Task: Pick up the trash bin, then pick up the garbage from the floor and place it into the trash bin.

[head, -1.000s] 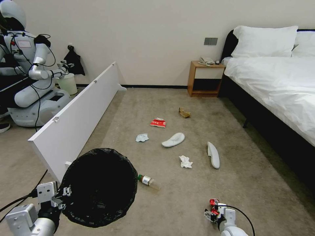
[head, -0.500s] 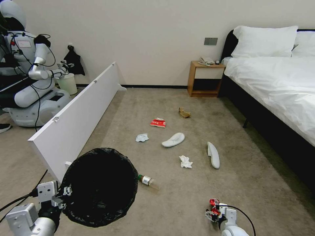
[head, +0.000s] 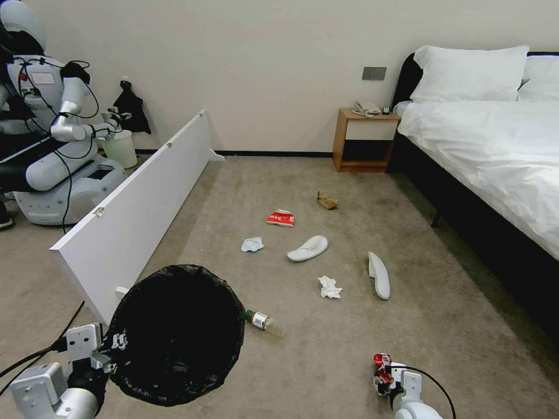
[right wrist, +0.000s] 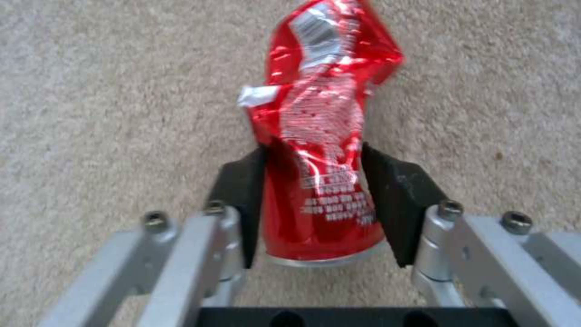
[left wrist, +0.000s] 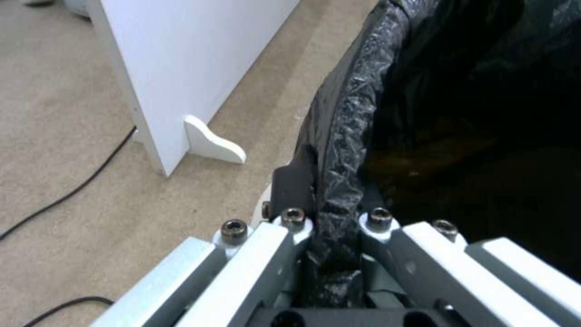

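Observation:
The trash bin (head: 177, 334), lined with a black bag, hangs at the lower left with my left gripper (head: 113, 349) shut on its rim. In the left wrist view the fingers (left wrist: 290, 190) pinch the bag-covered rim (left wrist: 348, 118). My right gripper (head: 382, 372), low at the lower right, is shut on a crushed red can (head: 380, 361), gripped by its lower half (right wrist: 321, 136) just above the carpet. On the floor (head: 326, 349) lie a green-capped bottle (head: 263, 322), a white tissue (head: 329, 287), two white slippers (head: 307, 248) (head: 379, 274), a pale tissue (head: 252, 244), a red packet (head: 280, 218) and a brown paper bag (head: 327, 201).
A long white board (head: 140, 209) stands on edge to the left of the bin. Behind it are another robot (head: 52, 134) and a pale bucket (head: 120, 148). A bed (head: 495, 157) runs along the right, with a wooden nightstand (head: 364, 139) by the wall. A black cable (left wrist: 66, 195) lies near the board's foot.
My right gripper, open before, has closed on the can and shifted slightly to the right. The bin and left gripper have barely moved. The litter on the carpet lies where it was.

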You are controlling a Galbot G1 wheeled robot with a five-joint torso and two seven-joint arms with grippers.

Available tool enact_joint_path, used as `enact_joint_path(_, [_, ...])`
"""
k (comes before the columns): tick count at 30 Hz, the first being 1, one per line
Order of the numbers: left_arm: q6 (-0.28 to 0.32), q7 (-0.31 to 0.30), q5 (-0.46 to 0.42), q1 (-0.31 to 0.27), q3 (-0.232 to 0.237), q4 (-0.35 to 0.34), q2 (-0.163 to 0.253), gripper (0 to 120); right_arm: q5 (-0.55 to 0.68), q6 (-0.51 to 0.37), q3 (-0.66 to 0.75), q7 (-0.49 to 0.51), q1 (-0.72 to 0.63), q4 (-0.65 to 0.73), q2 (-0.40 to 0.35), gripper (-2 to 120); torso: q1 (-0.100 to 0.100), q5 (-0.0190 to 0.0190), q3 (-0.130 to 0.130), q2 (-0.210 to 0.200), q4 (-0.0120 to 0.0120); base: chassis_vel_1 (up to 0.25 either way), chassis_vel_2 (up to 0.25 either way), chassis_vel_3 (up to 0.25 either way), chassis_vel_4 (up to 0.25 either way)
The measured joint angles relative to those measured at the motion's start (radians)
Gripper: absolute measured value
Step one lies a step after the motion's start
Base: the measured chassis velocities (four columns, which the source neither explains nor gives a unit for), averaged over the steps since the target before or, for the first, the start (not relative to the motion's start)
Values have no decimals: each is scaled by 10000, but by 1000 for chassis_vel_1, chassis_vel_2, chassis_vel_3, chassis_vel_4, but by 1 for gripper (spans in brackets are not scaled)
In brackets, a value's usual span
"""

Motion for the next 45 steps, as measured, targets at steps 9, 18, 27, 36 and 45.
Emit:
enact_joint_path(9, [-10,9,12,60,7,0,-19,2,13,0,61,-8,-156,140,-24,13,0,-1,0,0,0,0,0,0,0])
enact_joint_path(18, [-18,23,-32,92,165,0,72,2,168,50,366,-29,-805,1286,-230,11,0,1,0,0,-1,0,0,0,0])
enact_joint_path(27, [118,-10,-693,-9,378,0,519,2,-58,526,1066,-259,-1546,3491,-463,11,0,-1,-1,0,1,0,0,0,0])
enact_joint_path(36, [307,-78,-1203,-358,869,264,946,2,176,2365,1510,-970,-2057,5524,-692,11,0,-3,0,0,1,0,0,0,0])
enact_joint_path(45, [494,-199,-1675,-924,1368,737,1496,2,1284,3397,882,-1683,-1899,7966,-1638,11,0,-1,0,0,1,0,0,0,0])
